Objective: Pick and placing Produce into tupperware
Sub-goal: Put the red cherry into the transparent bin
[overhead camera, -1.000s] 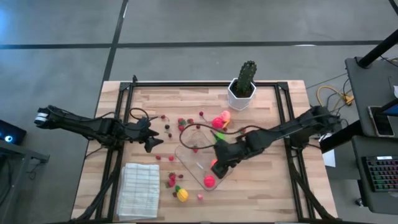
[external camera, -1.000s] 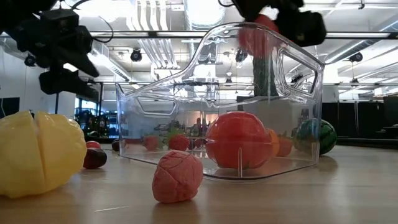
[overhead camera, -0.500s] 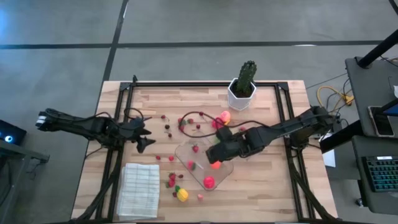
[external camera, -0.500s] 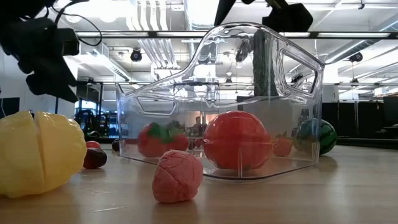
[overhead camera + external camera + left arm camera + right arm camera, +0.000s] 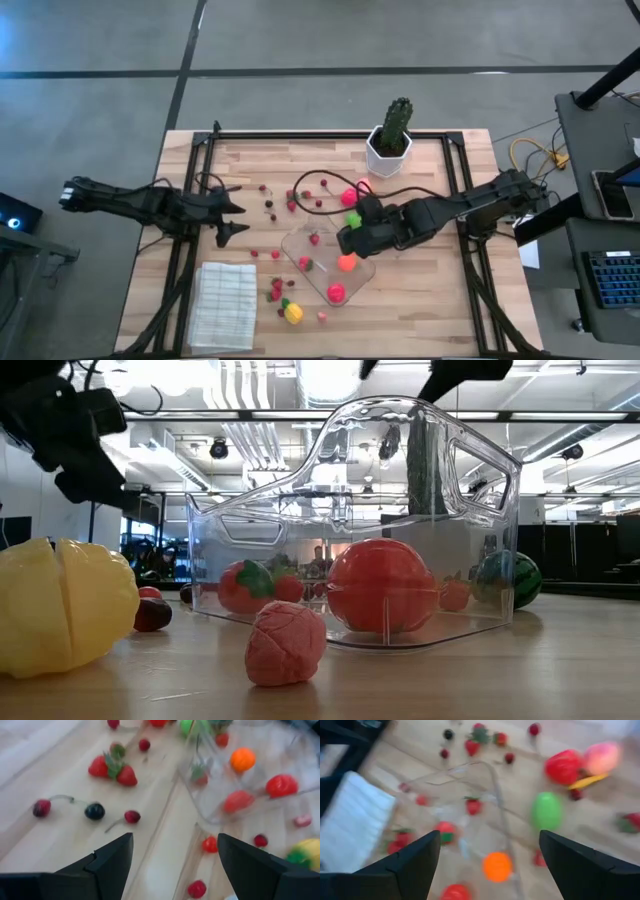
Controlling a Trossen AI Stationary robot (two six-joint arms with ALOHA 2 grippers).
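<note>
The clear tupperware (image 5: 322,268) lies on the table's middle. It holds an orange ball (image 5: 346,263), a red fruit (image 5: 337,293), a red fruit with a green leaf (image 5: 306,264) and a small red berry (image 5: 314,239). My right gripper (image 5: 345,240) hovers open and empty over its far right corner, with the tupperware below it in the right wrist view (image 5: 490,834). My left gripper (image 5: 228,220) is open and empty above loose cherries left of the tupperware; it also shows in the left wrist view (image 5: 175,836). More produce lies around it: a green piece (image 5: 352,218), red and pink fruits (image 5: 352,194) and a yellow fruit (image 5: 292,313).
A cactus in a white pot (image 5: 390,145) stands at the far edge. A white folded cloth (image 5: 224,303) lies at the near left. Strawberries (image 5: 275,290) and small berries are scattered between the cloth and the tupperware. A dark cable (image 5: 300,190) curves over the table's far middle.
My right gripper has risen and gone toward the table's far edge, away from the tupperware's near end. The red fruit with the green leaf that it carried has fallen into the tupperware. My left gripper has drawn back a little toward the left edge.
</note>
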